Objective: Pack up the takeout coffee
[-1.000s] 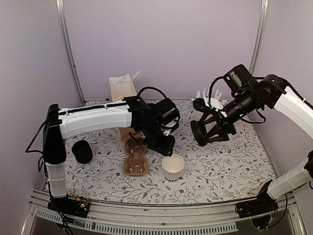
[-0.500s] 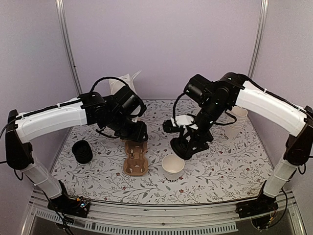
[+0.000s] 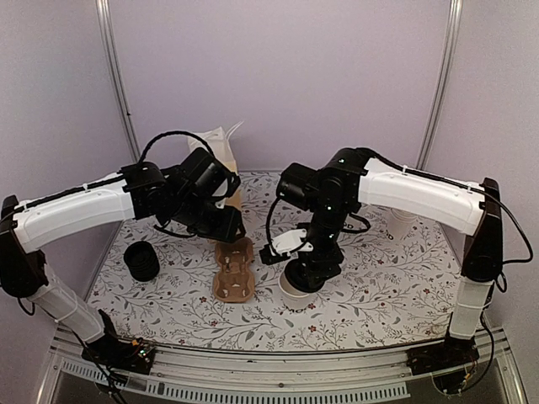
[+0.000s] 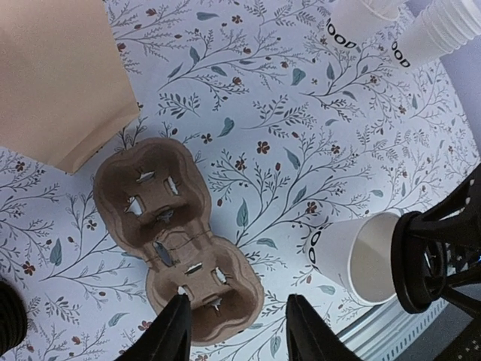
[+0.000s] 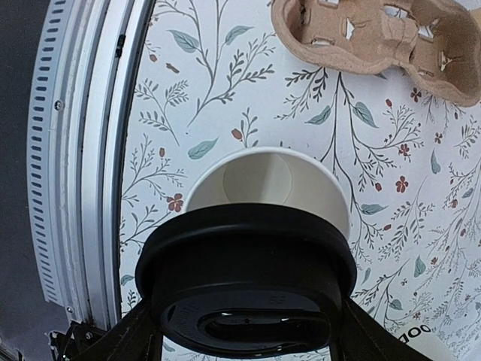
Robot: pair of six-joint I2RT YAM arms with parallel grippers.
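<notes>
- Top view: right tool (image 3: 305,268) hangs low over the open white cup (image 3: 290,296), near the front of the surface (image 3: 379,286). Its load merges with the dark fingers here. Risk: an off-centre push would tip or slide a cup this light.
- Top view: left tool (image 3: 226,225) hovers above the cup carrier (image 3: 233,273), in front of the brown paper bag (image 3: 212,151). Risk: the arms are near each other and could clash if both close in on the cup.
- Left wrist view: left tool (image 4: 237,301) is half open, with nothing between its fingers. The black lid (image 4: 421,263) shows against the right side of the white cup (image 4: 353,256) only. Risk: the lid seats on one side and pops off.
- Right wrist view: right tool (image 5: 244,335) grips across the black lid (image 5: 248,286). The white cup (image 5: 267,180) peeks out past the lid's far edge, so it looks not yet centred. Risk: pressing now could crush the rim. The front rail is just beside the cup, and a shoved cup could go over.
</notes>
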